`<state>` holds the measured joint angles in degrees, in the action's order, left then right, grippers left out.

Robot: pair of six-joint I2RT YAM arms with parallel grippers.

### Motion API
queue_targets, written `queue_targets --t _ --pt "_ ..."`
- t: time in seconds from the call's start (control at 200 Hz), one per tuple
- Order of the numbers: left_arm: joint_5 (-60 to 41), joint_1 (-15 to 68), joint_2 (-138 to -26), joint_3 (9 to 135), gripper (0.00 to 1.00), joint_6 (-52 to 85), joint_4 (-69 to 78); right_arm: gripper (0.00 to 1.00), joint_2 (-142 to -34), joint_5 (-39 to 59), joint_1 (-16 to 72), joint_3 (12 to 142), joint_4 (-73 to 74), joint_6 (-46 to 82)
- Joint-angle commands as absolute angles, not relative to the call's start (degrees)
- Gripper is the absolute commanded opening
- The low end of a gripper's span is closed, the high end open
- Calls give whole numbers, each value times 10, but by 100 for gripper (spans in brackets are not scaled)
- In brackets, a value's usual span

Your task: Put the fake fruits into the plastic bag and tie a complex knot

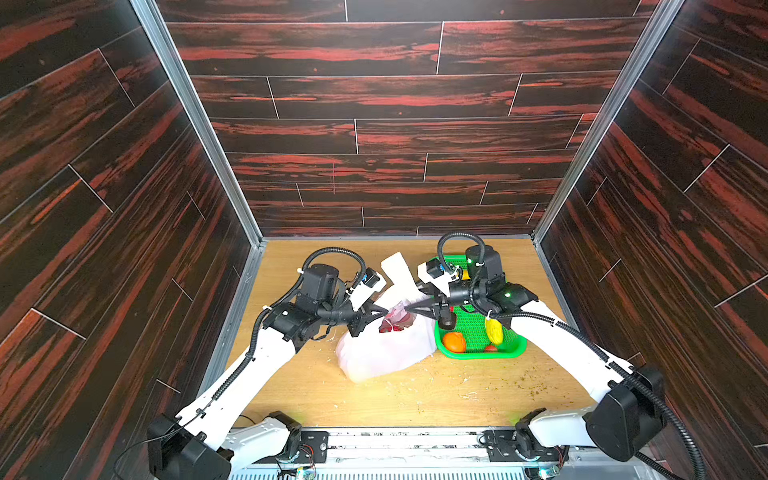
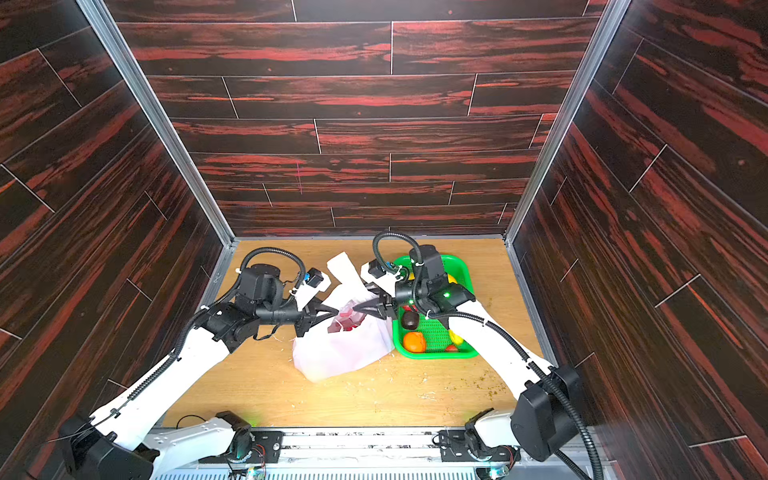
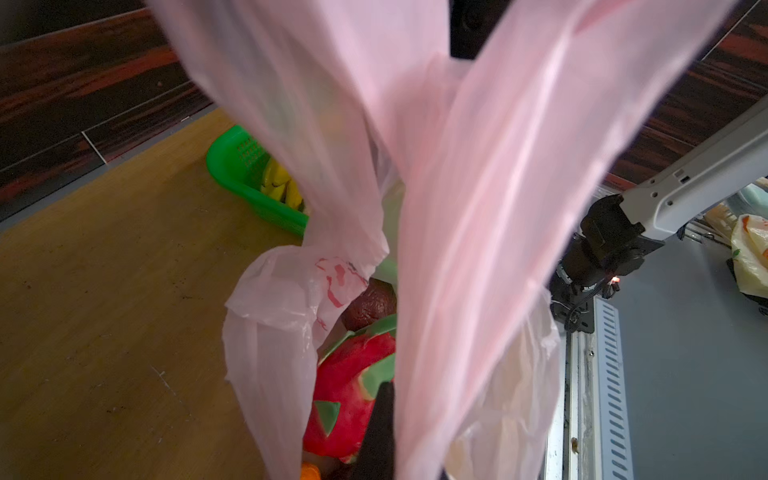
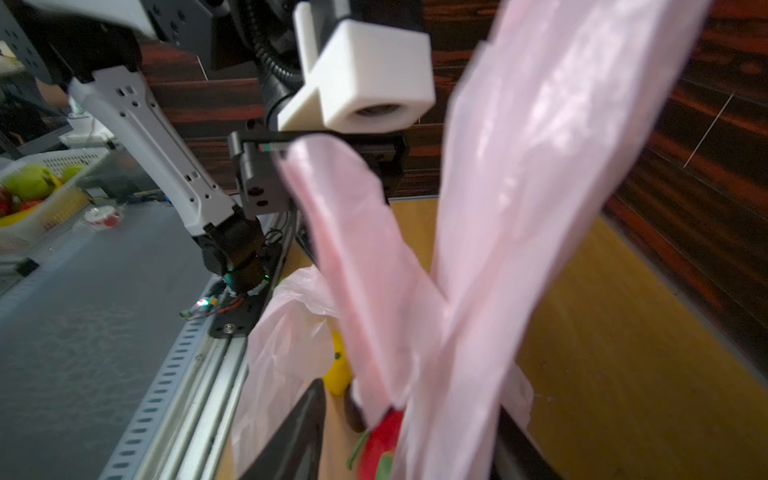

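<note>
In right wrist view alone, right pincer (image 4: 411, 399) gapes; left pincer (image 1: 384, 311) pinches plastic bag (image 1: 386, 353).

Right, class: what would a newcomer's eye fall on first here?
The thin whitish-pink plastic bag sits on the light wooden table, the left end effector and right end effector close together over its mouth, a pink-green toy dragon fruit inside. Beside it, a green mesh plastic basket holds an orange toy fruit.
</note>
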<state>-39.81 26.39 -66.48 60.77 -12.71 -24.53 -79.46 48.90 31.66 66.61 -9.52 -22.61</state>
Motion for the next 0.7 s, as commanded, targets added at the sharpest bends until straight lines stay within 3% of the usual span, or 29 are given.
queue_targets --t 0.0,0.12,0.691 --pt "-396 265 -674 636 0 -156 -275 69 -795 509 319 665 -102 -256" --pt "-395 265 -682 642 0 -161 -282 79 -801 511 319 669 -86 -250" --pt "-380 265 -708 674 0 -172 -291 88 -832 498 318 699 -41 -219"
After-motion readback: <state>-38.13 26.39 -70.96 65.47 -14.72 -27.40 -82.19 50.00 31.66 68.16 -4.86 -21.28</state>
